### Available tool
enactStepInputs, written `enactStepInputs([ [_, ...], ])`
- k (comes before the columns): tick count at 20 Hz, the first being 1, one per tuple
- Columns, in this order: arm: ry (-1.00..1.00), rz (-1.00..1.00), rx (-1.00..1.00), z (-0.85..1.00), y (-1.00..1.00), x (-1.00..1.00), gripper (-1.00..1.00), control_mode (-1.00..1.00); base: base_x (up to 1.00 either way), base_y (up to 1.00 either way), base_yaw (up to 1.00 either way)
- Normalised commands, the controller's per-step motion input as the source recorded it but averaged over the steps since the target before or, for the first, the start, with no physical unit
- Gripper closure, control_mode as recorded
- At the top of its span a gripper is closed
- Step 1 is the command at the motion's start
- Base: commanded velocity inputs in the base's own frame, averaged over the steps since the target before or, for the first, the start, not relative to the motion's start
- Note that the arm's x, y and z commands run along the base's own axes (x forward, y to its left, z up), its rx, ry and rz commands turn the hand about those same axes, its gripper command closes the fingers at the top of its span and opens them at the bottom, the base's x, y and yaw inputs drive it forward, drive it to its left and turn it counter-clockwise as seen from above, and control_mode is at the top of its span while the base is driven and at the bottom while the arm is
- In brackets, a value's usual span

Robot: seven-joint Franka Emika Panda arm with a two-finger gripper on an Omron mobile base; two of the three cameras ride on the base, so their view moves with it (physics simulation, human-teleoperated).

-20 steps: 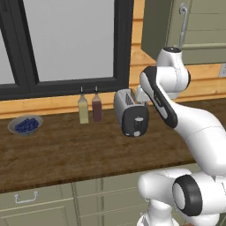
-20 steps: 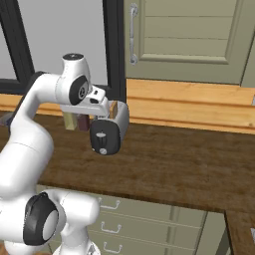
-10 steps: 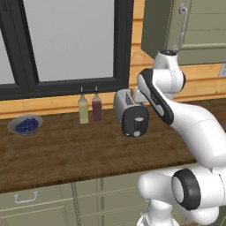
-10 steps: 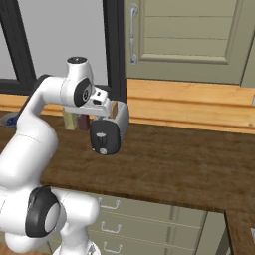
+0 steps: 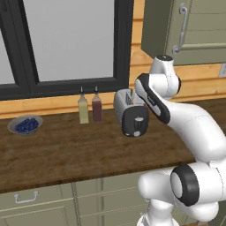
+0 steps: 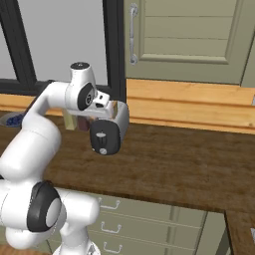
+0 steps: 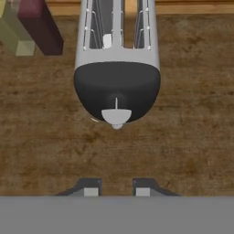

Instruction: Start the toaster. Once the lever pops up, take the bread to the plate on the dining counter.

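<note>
Since a second ago the arm has moved lower, hanging above the toaster (image 5: 131, 115).

Left base view: the toaster stands on the wooden desk (image 5: 66, 150) beside two bottles (image 5: 89, 107), its lever (image 5: 137, 120) on the black end panel; a bowl of blueberries (image 5: 25, 125) sits far left.

Right base view: the wrist crowds the toaster's top.

Hand view: the end effector (image 7: 117, 192) shows its fingertips narrowly spaced, holding nothing, short of the lever. Bread (image 7: 107, 41) peeks from one slot. A descent off-line could slip past the lever or shove the toaster.
</note>
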Motion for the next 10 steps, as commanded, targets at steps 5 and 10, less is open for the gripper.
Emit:
enactStepInputs([
  [5, -0.02, -0.02, -0.04, -0.36, 0.0, 0.0, 1.0, -1.0, 0.0, 0.0, 0.0],
  [10, 0.0, -0.01, -0.03, -0.31, 0.0, 0.02, 1.0, -1.0, 0.0, 0.0, 0.0],
])
